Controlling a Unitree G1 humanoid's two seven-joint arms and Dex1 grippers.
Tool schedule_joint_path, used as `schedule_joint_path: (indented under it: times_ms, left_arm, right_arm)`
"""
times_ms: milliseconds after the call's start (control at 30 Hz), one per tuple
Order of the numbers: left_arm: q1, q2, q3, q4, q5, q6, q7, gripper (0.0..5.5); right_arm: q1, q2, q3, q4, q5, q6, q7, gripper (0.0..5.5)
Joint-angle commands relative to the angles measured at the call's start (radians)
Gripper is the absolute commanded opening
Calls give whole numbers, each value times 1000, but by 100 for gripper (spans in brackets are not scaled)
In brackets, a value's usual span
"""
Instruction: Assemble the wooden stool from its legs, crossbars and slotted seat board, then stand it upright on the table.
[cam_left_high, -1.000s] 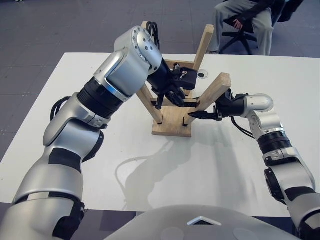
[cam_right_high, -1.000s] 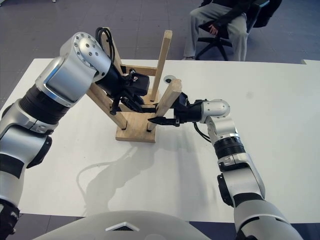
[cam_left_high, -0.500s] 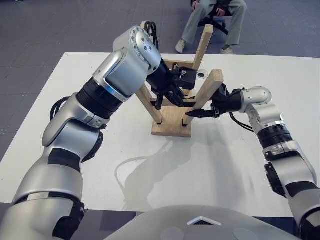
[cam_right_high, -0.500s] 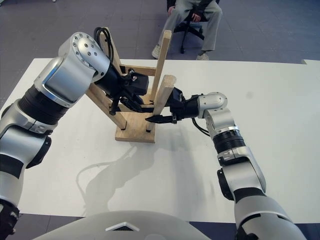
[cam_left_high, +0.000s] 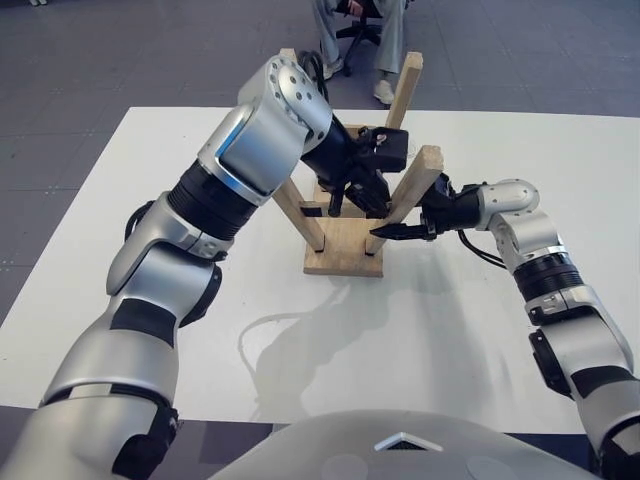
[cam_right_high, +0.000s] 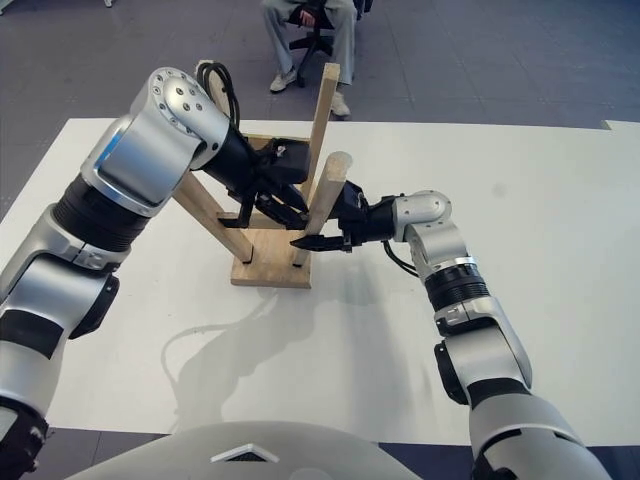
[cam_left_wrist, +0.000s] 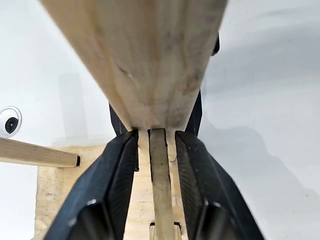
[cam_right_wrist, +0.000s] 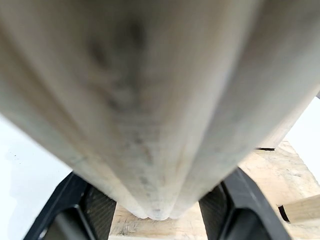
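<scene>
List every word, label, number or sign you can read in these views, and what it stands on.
None: no readable word, number or sign shows on the seat board, the near leg, the far leg, the table, the left gripper or the right gripper.

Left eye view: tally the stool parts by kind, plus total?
legs: 4
crossbars: 2 visible
seat board: 1
Total: 7
</scene>
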Motion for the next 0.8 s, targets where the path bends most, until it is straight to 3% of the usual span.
schedule_joint_path:
  times_ms: [33,233,400,467,600,667,800]
  left_arm:
    - [-83,-4,55,33,-22,-12,13,200]
    - [-241,67,201,108,-74,-100,-5,301]
    - [-397,45,534,211,-42,-55,552,304]
    - [-322,49,632,78,-48,48,680,304]
    - [-84,-5,920,-311,-61,475,897,304]
    - [49,-24,1005,-439,-12,612,997,304]
    - [366,-94,1017,-602,48,724,1130,304]
  right_arm:
    - [102,-10,125,83,-148,64,36,202]
    - [88,-20,122,100,-149,50,41,202]
    - [81,-28,117,106,-145,38,48,202]
    - [82,-30,115,101,-141,36,46,202]
    - [93,-40,111,91,-138,33,43,202]
    - [100,-46,108,84,-135,36,39,202]
    - [109,-51,104,66,-126,45,35,202]
